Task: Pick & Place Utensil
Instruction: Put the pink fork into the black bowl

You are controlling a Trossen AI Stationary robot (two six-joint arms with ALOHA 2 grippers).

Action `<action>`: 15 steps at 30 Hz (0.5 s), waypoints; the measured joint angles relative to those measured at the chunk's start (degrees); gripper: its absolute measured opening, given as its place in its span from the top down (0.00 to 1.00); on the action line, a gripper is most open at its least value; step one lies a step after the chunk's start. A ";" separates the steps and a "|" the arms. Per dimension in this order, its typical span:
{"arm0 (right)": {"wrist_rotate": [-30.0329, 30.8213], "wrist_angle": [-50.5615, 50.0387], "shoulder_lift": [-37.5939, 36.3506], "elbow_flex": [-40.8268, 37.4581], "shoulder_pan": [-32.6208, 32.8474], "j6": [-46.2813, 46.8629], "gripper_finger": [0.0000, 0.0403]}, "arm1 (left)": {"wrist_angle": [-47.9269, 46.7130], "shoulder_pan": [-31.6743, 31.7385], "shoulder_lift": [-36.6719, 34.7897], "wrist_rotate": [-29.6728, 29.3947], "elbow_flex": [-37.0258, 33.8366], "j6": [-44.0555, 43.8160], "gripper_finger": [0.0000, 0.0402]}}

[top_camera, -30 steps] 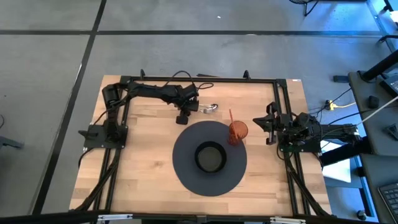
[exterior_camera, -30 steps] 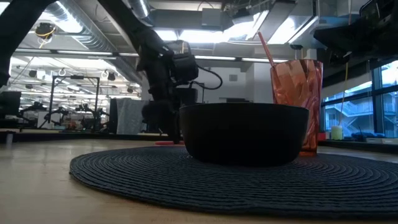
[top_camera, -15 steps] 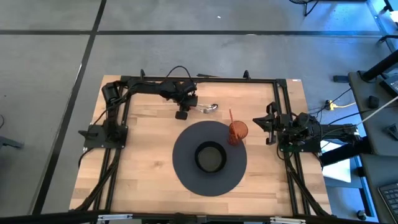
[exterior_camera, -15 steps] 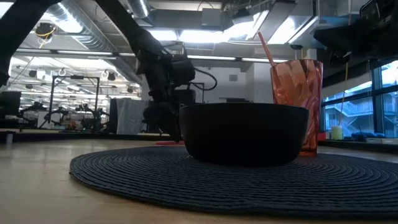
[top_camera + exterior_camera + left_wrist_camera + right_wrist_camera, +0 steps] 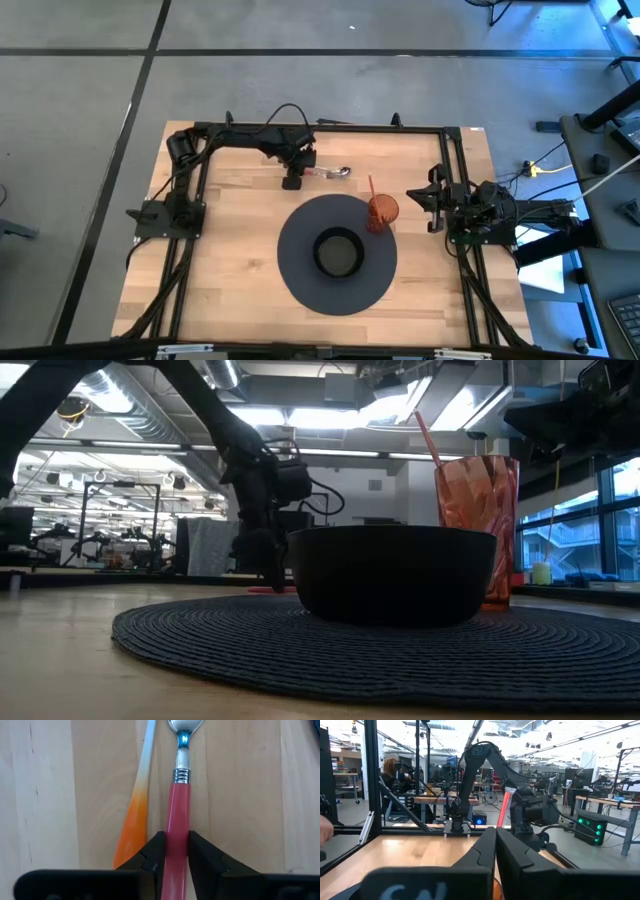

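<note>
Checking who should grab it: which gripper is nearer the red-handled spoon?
Left. The left gripper has its fingers closed on either side of the red-handled spoon's handle, at the table's far side. The right gripper waits by the right edge, beyond the orange cup.

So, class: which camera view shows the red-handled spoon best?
The left wrist view: the spoon fills the frame, its red handle pinched between the left gripper fingers, an orange utensil alongside. The high view shows it only small. In the low view the bowl hides part of it; the right wrist view doesn't show it.
</note>
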 joint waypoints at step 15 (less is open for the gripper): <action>0.02 -0.13 0.00 0.00 -0.01 -0.15 0.96 | -10.49 -6.65 -4.23 -5.14 -0.74 -2.10 0.89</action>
